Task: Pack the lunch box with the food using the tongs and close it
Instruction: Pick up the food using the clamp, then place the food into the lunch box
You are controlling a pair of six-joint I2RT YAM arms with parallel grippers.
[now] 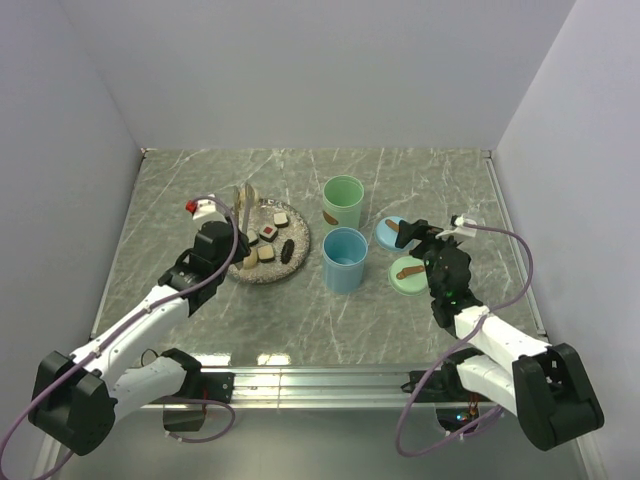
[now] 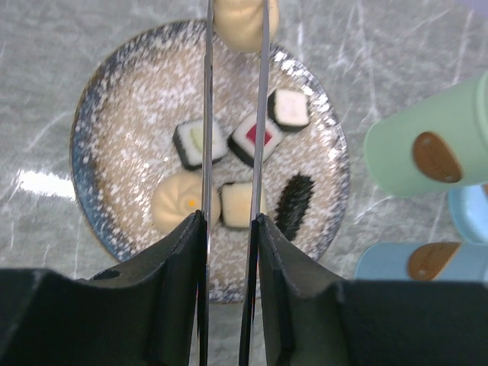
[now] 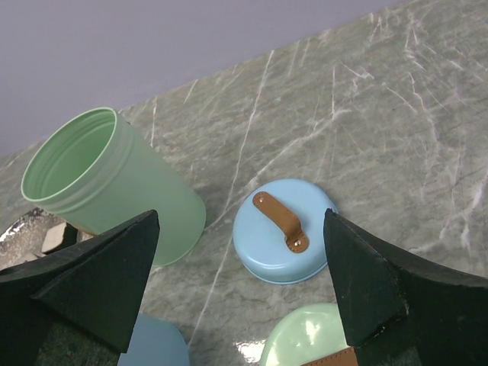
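A beige ball (image 2: 242, 23) is set between the tips of the silver tongs (image 2: 207, 114) at the far edge of the plate (image 2: 95, 114), six other pieces (image 2: 259, 139) being spread across it.

White arm links (image 1: 150, 315), black joints (image 1: 558, 395), black wedge gripper fingers (image 3: 99, 282), purple-grey cables (image 1: 528, 262).

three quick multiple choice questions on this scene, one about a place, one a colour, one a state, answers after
1. Seen from above, against the green cup the plate lies
A) right
B) left
C) beyond

2. The nearer cup is
A) red
B) green
C) blue

3. The right gripper is
A) open and empty
B) shut on a lid
C) holding tongs

Answers:
1 B, the plate sits on the left arm's side of that cup.
2 C, the blue one stands in front of the green.
3 A, its fingers stand wide apart with nothing between them.
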